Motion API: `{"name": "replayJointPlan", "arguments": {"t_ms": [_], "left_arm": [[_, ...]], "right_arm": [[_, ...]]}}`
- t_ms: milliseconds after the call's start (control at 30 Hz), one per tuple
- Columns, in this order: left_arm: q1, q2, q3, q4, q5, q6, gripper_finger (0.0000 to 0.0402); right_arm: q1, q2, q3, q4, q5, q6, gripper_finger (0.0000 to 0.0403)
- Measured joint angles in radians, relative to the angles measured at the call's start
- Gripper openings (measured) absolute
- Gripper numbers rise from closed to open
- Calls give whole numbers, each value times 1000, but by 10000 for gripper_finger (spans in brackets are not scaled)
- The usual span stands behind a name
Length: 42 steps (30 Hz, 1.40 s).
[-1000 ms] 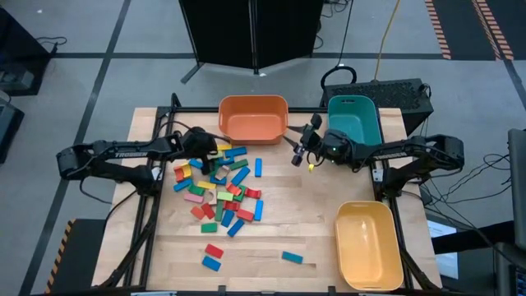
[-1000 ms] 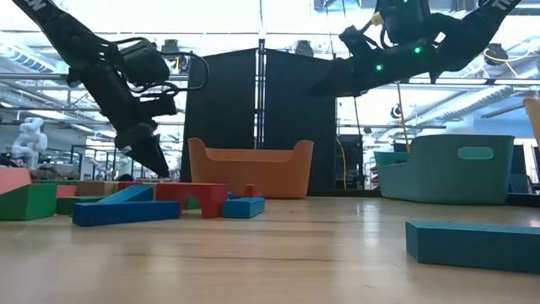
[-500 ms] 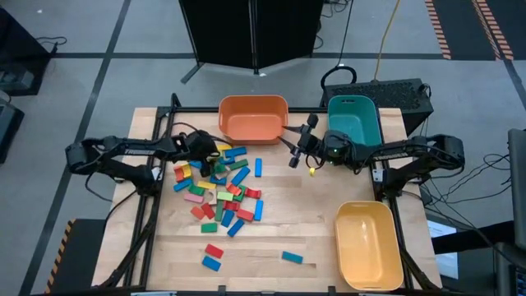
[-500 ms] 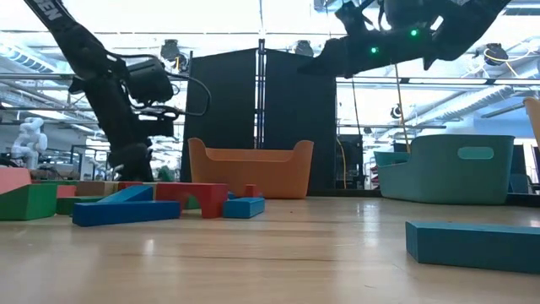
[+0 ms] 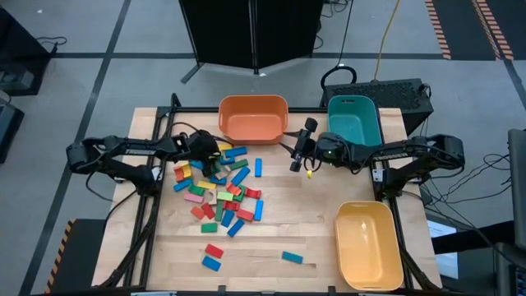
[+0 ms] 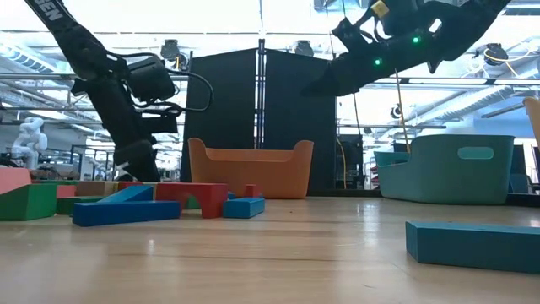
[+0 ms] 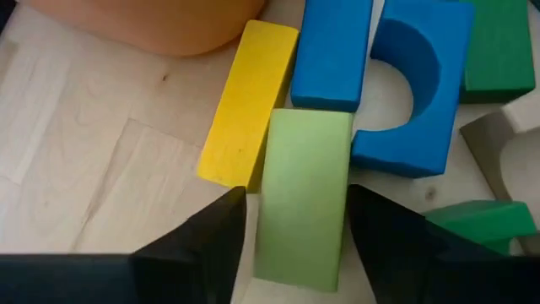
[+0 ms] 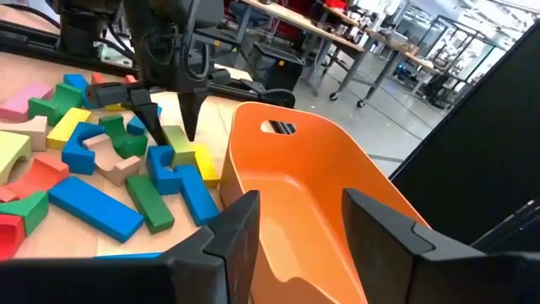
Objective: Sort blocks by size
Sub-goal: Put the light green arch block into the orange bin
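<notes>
The blocks (image 5: 218,185) lie heaped on the table's left half, in red, blue, green, yellow and pink. My left gripper (image 7: 295,194) is down at the heap's far end, slanting from above. It is open, one finger on each long side of a light green block (image 7: 299,203) that lies flat on the wood beside a yellow block (image 7: 249,101). The right wrist view shows the same gripper (image 8: 169,118) over that block (image 8: 177,139). My right gripper (image 5: 296,150) hangs open and empty in the air by the orange bin's right corner. My left gripper has one finger (image 7: 371,228) right up against a long side (image 7: 344,203) of the light green block; I cannot tell whether it touches. The other finger (image 7: 224,228) stands a sliver off the opposite side. The block lies flat on the table.
An orange bin (image 5: 222,115) stands at the far middle, a teal bin (image 5: 331,123) at the far right and a yellow bin (image 5: 339,238) at the near right. A red block (image 5: 214,250), a blue block (image 5: 212,263) and a teal block (image 5: 292,257) lie apart near the front.
My left gripper has sunk down onto the far end of the block heap. My right gripper has rolled a little while staying beside the orange bin. No block has moved.
</notes>
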Motion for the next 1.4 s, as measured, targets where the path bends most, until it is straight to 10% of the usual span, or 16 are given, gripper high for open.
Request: {"name": "replayJointPlan", "arguments": {"t_ms": [1400], "left_arm": [[0,-43,0,-57,35,-207,189]], "right_arm": [[0,-1,1,146,2,-96,157]]}}
